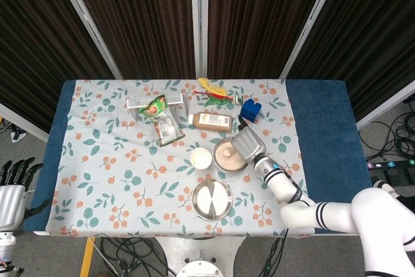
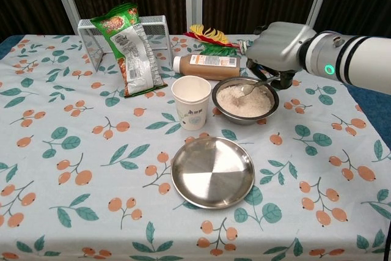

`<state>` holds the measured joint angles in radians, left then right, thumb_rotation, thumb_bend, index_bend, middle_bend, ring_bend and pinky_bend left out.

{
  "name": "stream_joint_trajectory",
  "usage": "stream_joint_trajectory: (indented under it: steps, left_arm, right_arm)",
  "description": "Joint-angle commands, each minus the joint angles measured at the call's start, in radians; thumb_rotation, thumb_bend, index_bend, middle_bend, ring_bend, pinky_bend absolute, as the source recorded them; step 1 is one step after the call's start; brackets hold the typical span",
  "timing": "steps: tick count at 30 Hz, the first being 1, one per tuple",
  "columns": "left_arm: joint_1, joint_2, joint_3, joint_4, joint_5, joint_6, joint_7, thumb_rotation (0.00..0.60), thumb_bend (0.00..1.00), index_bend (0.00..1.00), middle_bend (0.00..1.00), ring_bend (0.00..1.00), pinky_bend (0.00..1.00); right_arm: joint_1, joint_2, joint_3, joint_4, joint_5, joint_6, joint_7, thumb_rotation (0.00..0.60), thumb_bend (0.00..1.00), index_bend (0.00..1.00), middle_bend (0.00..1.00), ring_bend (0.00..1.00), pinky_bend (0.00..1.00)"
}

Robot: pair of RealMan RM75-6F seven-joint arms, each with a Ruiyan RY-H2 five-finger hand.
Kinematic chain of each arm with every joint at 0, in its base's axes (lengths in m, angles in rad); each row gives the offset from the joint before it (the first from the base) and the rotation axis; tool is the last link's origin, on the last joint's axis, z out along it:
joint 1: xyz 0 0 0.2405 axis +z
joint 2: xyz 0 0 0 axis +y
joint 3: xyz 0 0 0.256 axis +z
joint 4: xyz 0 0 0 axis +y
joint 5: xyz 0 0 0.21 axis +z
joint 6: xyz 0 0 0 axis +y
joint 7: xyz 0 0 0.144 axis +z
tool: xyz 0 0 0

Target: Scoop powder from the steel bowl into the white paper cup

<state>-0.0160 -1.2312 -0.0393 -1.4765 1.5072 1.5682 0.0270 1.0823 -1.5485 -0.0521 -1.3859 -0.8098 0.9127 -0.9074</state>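
Note:
The steel bowl of pale powder stands right of the white paper cup. My right hand hovers over the bowl's far right rim and holds a metal spoon. The spoon's bowl sits just above the powder, with some powder in it. My left hand hangs off the table's left edge, fingers spread, holding nothing.
An empty steel plate lies in front of the cup and bowl. Behind them lie a brown bottle on its side, a snack bag against a wire rack, a red-yellow toy and a blue block.

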Motion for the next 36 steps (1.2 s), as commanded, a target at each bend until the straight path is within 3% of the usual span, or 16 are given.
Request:
stream_joint_trajectory:
  steps: [1, 10, 18, 27, 36]
  left_arm:
    - [0.0, 0.002, 0.001, -0.006, 0.003, 0.002, 0.006, 0.6, 0.02, 0.27, 0.22, 0.13, 0.06]
    - [-0.007, 0.012, -0.002, -0.024, 0.012, 0.002, 0.023, 0.6, 0.02, 0.27, 0.22, 0.13, 0.06]
    - [-0.007, 0.016, -0.001, -0.028, 0.012, 0.001, 0.027, 0.6, 0.02, 0.27, 0.22, 0.13, 0.06]
    - [-0.003, 0.013, -0.002, -0.013, 0.011, 0.009, 0.011, 0.6, 0.02, 0.27, 0.22, 0.13, 0.06]
    - [0.0, 0.002, -0.001, 0.005, 0.009, 0.01, -0.008, 0.6, 0.02, 0.27, 0.22, 0.13, 0.06]
  right_arm:
    - [-0.041, 0.045, 0.018, -0.016, -0.052, 0.01, 0.075, 0.6, 0.33, 0.58, 0.58, 0.25, 0.0]
    - [-0.091, 0.102, 0.048, -0.057, -0.122, 0.02, 0.187, 0.6, 0.33, 0.58, 0.58, 0.25, 0.0]
    - [-0.082, 0.128, 0.079, -0.129, -0.165, 0.018, 0.177, 0.6, 0.33, 0.58, 0.58, 0.25, 0.0]
    - [0.008, 0.071, 0.132, -0.144, -0.116, -0.036, 0.067, 0.6, 0.33, 0.58, 0.58, 0.26, 0.0]
    - [0.111, -0.011, 0.099, -0.107, -0.026, -0.023, -0.194, 0.6, 0.33, 0.58, 0.58, 0.26, 0.0]
